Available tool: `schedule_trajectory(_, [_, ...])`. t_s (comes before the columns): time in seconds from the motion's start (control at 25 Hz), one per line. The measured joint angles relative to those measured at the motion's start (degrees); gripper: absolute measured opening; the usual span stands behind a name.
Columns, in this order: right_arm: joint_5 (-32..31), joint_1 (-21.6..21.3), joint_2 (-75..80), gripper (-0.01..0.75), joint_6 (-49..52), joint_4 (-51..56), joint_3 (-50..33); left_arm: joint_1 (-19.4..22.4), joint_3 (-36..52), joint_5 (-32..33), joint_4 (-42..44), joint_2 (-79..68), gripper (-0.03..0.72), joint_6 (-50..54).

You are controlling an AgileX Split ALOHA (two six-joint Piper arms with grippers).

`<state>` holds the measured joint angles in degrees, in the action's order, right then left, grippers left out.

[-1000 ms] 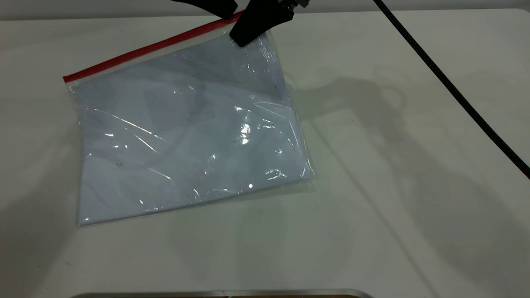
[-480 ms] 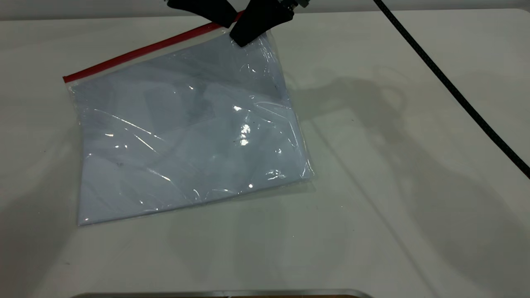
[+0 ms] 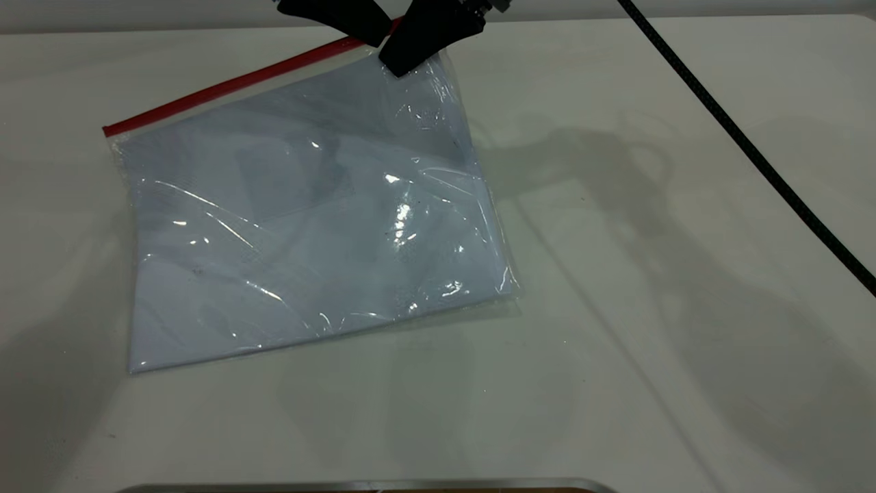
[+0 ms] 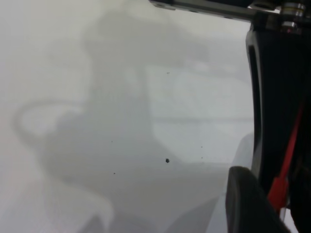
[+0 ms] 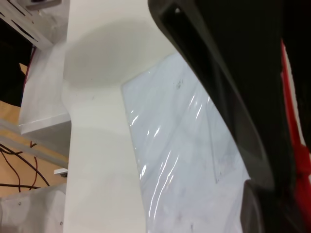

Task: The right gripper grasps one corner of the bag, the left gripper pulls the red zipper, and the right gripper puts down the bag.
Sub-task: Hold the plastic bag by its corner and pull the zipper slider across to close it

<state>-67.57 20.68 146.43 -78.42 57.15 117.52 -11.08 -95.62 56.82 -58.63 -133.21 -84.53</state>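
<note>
The bag [image 3: 308, 219], a clear pouch with white paper inside, is held up by one corner over the white table [image 3: 650, 342]. The red zipper [image 3: 233, 83] runs along its far edge. My right gripper [image 3: 398, 60] is shut on the bag's far right corner [image 3: 410, 65] and holds it raised. My left gripper [image 3: 371, 31] sits right beside it at the same end of the red strip. In the left wrist view the red slider tab [image 4: 279, 190] is between the left gripper's [image 4: 283, 200] part-open fingers. The right wrist view shows the right gripper [image 5: 277, 204] over the bag [image 5: 184, 160] and the red strip [image 5: 296, 121].
A black cable [image 3: 746, 147] crosses the table's right side diagonally. A metal edge [image 3: 369, 485] runs along the table's near side. In the right wrist view, the table's edge and a grey frame [image 5: 43, 87] lie beyond the bag.
The left gripper has closed a little at the red strip beside the right gripper. The bag's creases and highlights have shifted slightly. The right gripper has held still.
</note>
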Motion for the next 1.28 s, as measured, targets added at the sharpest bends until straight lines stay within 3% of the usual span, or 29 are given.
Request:
schedule_trajectory(0.32, [-0.1, 0.0, 0.0, 0.033, 0.0, -0.1, 0.0, -0.6, -0.1, 0.0, -0.2, 0.0, 0.273, -1.6])
schedule_trajectory(0.72, [-0.2, 0.0, 0.0, 0.033, 0.0, -0.1, 0.0, -0.6, -0.1, 0.0, -0.2, 0.0, 0.059, -3.0])
schedule_trajectory(0.96, [-0.5, -0.9, 0.0, 0.033, 0.0, 0.8, 0.0, -0.2, -0.1, 0.0, -0.7, 0.0, 0.053, -3.8])
schedule_trajectory(1.28, [-1.2, -6.3, 0.0, 0.033, -1.8, 8.2, 0.0, 3.2, -0.2, -1.0, -1.6, 0.0, 0.053, -3.8])
